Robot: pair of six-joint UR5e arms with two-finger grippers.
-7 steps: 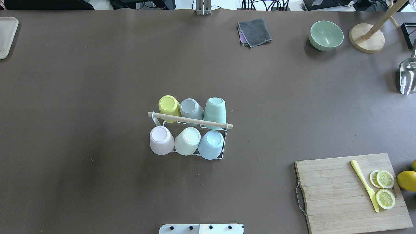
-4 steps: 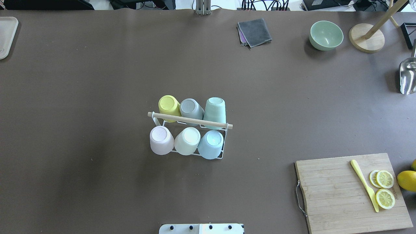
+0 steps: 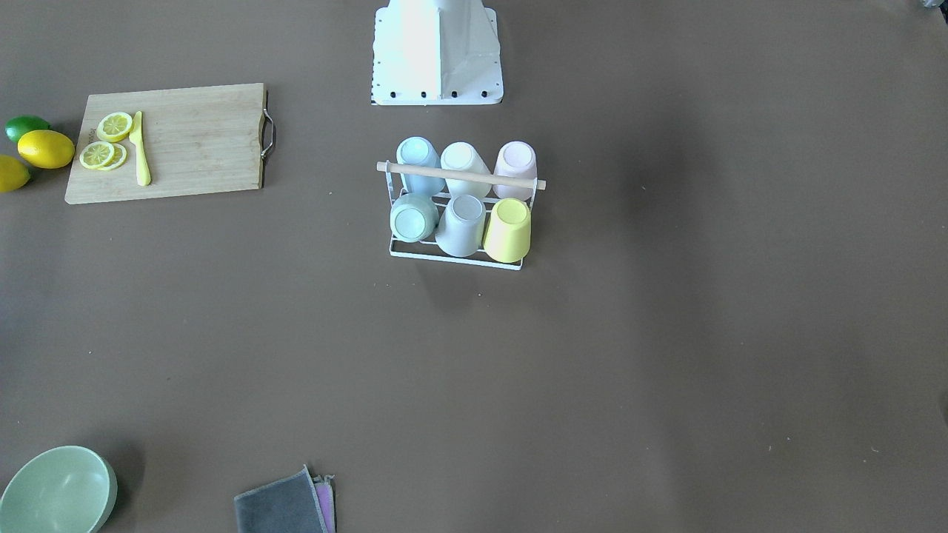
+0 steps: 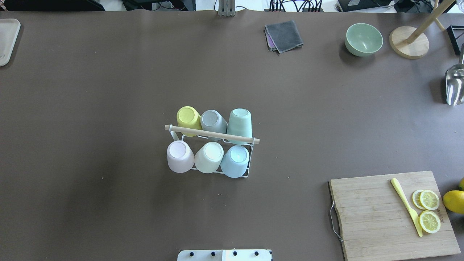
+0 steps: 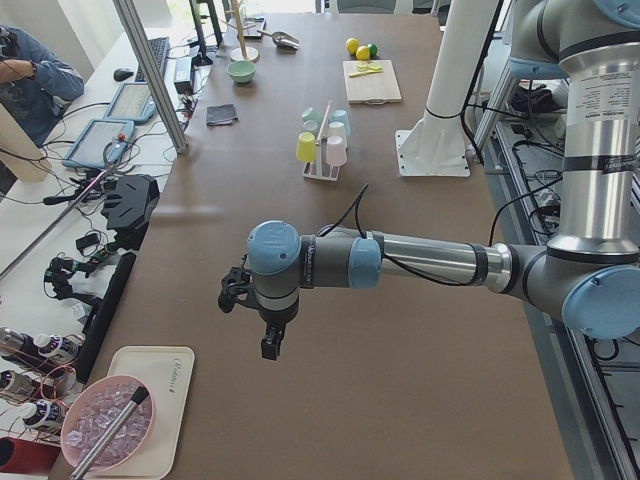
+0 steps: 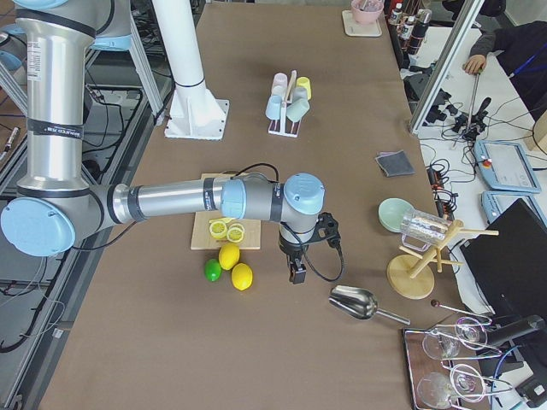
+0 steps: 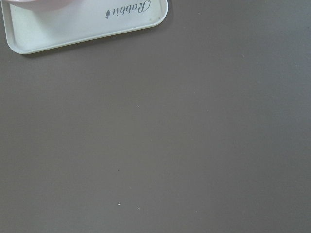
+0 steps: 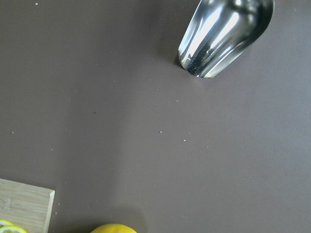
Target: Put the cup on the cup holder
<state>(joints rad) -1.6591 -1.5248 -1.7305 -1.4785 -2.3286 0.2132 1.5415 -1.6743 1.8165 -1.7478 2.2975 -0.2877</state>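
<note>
The left gripper point(image 5: 271, 342) hangs over bare table near the robot's left end, and the right gripper point(image 6: 296, 272) hangs over the table beside the fruit. Both show only in the side views, so I cannot tell whether their fingers are spread or pressed together.

The cup holder point(image 4: 212, 134) stands mid-table, well apart from both grippers. It carries six upturned cups in two rows of three. The far row has the yellow cup point(image 4: 187, 116), grey cup point(image 4: 213, 120) and mint cup point(image 4: 240, 121). The near row has the pink cup point(image 4: 179, 155), cream cup point(image 4: 209, 156) and light blue cup point(image 4: 235, 160).

The cutting board point(image 4: 377, 217) holds three lemon slices point(image 4: 429, 222) and one yellow knife point(image 4: 406, 206). The front-facing view shows two whole lemons point(image 3: 46, 148) and one lime point(image 3: 26, 127), which the overhead view mostly crops. The left wrist view shows a white tray point(image 7: 87, 22) corner, and the right wrist view shows a metal scoop point(image 8: 223, 36).
</note>
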